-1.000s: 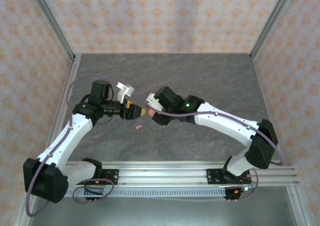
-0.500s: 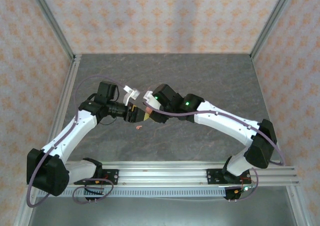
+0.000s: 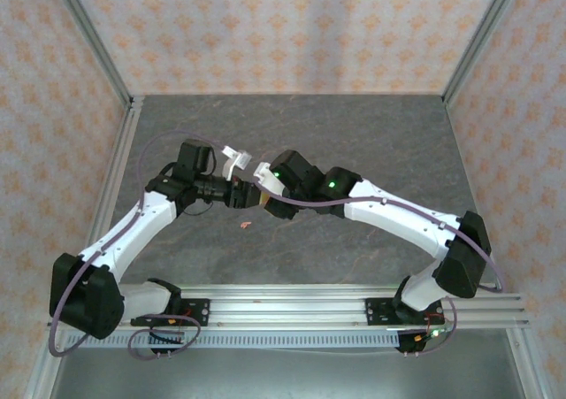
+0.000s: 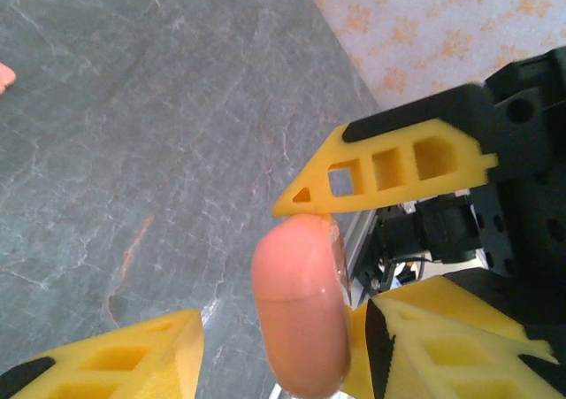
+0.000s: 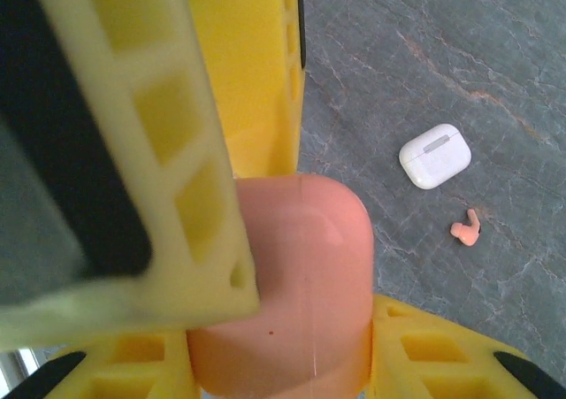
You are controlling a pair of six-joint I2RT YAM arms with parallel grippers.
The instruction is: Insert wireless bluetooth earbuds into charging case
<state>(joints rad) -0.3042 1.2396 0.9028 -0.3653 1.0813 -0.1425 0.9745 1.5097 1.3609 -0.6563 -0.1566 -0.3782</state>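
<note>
Grey stone tabletop point(image 5: 460, 45) behind; my right pincer point(image 5: 274, 368) clamps the coral-pink charging case point(image 5: 301, 266) mid-frame, my left pincer point(image 4: 283, 350) gaping around it.

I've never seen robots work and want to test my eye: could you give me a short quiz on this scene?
1. True or false: the coral-pink case rests on the table.
2. What lies nearest the white case? A) a pink earbud B) a white earbud C) a cable
3. How many cases are held off the table?
Key: 1 false, the right fingers hold it up; 2 A; 3 one.
</note>
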